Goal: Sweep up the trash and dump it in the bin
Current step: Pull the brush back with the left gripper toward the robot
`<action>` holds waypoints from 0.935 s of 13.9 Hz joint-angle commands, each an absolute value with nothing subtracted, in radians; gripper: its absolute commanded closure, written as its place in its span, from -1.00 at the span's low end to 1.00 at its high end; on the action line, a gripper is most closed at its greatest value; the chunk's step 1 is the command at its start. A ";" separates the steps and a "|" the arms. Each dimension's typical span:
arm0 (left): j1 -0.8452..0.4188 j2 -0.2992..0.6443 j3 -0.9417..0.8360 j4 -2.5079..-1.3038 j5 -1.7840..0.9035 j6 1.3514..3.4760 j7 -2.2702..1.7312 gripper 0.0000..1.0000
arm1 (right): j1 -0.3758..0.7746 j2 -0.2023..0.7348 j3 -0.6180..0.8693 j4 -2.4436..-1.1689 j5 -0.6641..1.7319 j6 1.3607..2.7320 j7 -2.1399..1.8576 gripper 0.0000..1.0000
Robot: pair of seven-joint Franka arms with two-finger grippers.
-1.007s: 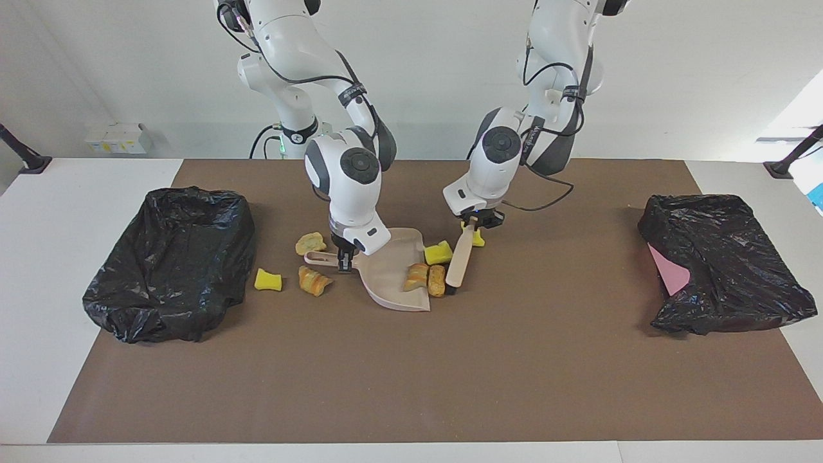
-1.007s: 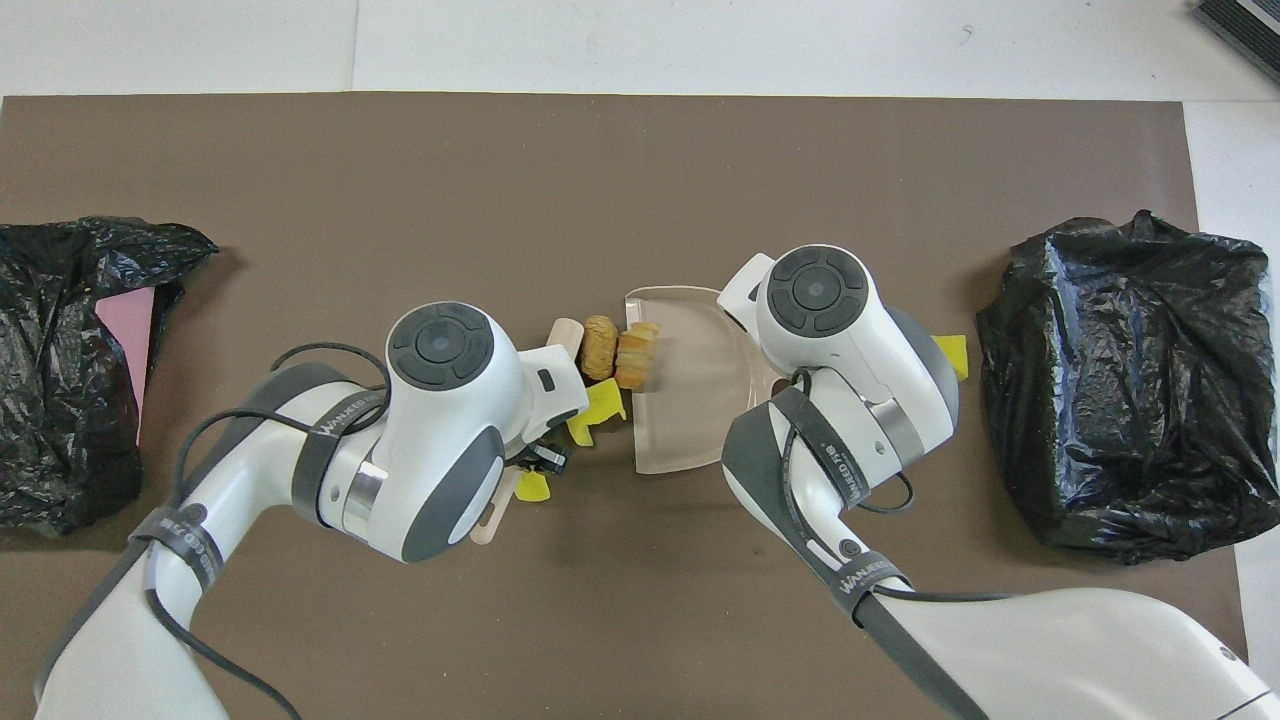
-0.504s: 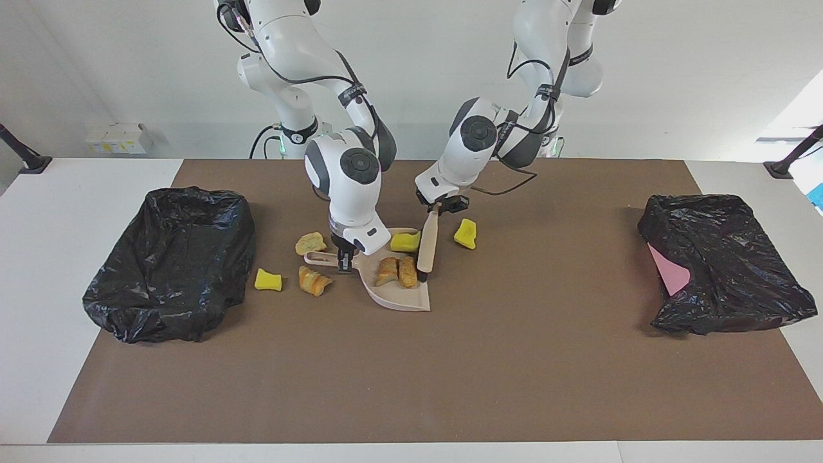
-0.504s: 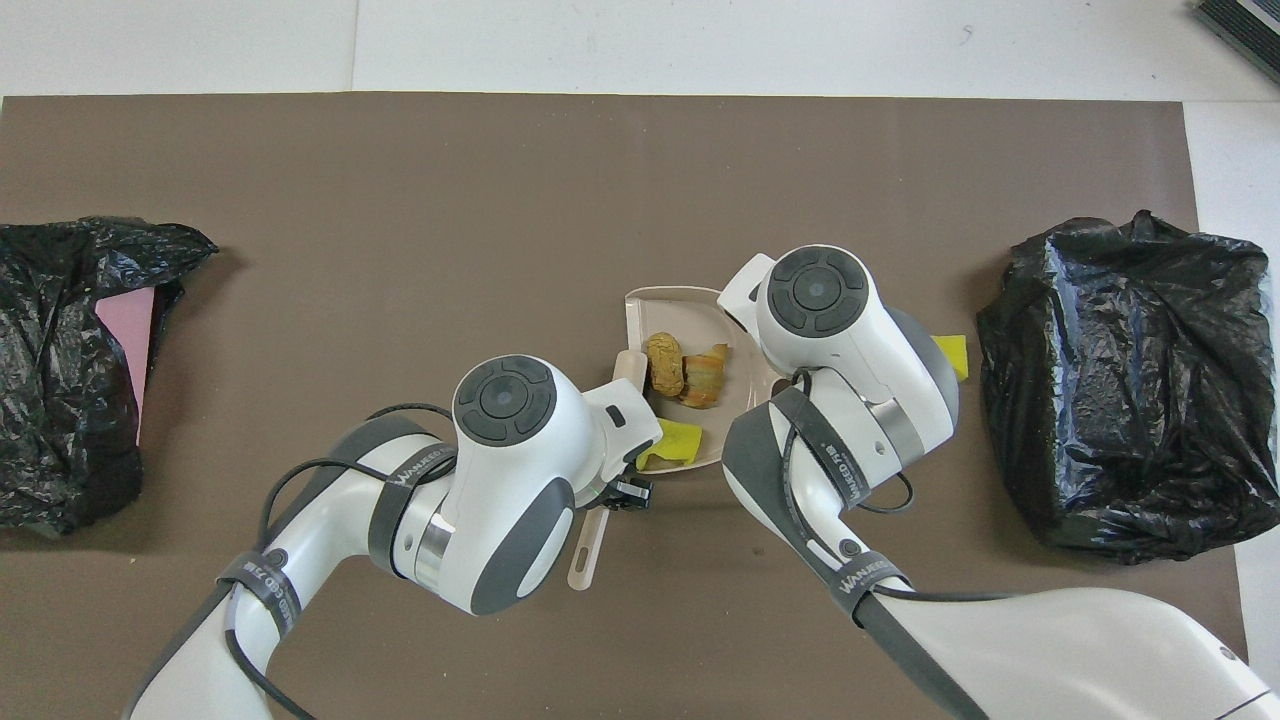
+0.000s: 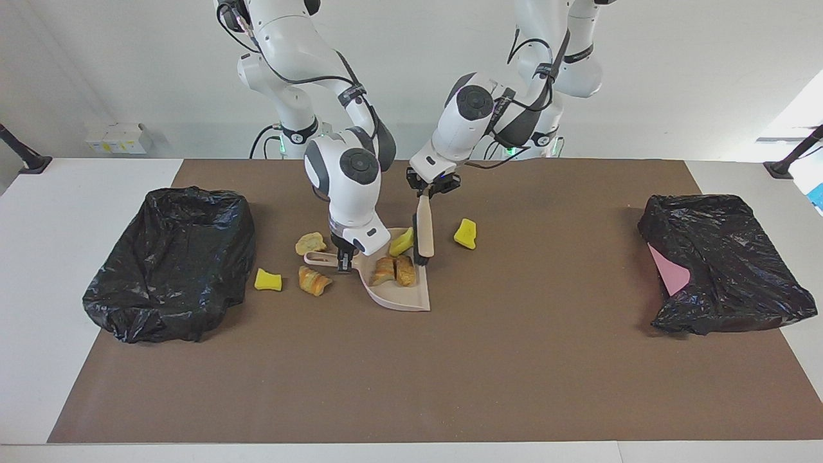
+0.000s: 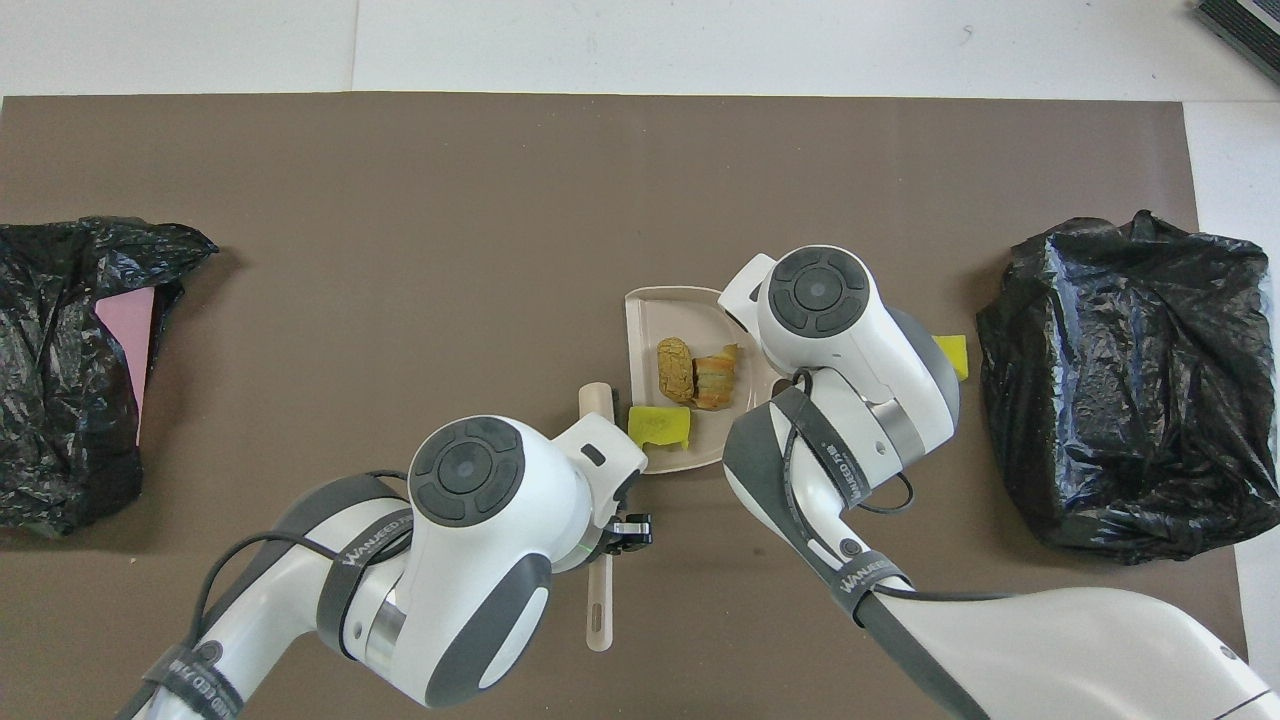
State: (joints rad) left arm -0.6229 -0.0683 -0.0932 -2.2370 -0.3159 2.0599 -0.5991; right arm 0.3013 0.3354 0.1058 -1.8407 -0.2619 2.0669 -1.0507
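The left hand [image 5: 429,190] is clamped on the top of a small wooden brush [image 5: 424,234], which is held at a slant with its dark bristles at the open edge of the dustpan [image 5: 402,294]. The right hand [image 5: 344,256] is closed on the dustpan's handle, holding the pale pan flat on the brown mat [image 5: 450,373] that covers the middle of the tabletop [image 5: 38,257].

Inside the pan lie two tan, bread-like pieces [image 5: 394,271] side by side, and a bright yellow foam chunk [image 5: 401,243] sits at the pan's end nearer the robots, just beside the brush. Each piece of trash is small next to the pan.

The other pieces lie loose on the mat. One yellow chunk [image 5: 465,233] is beside the brush, toward the left arm's end. Toward the right arm's end, close to the pan's handle, lie a tan piece [image 5: 310,243] and another tan piece [image 5: 314,281], with a yellow chunk [image 5: 268,280] beside them, nearer the bin.

A bin lined with a black bag [image 5: 172,260] stands at the right arm's end of the mat. A second black-bagged bin [image 5: 723,263], a pink patch showing at its side, stands at the left arm's end.
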 commanded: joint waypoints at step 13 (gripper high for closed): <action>-0.603 -0.091 -0.121 -2.399 -0.133 2.158 -1.005 1.00 | 0.279 0.321 0.114 -1.875 -0.288 2.106 -1.081 1.00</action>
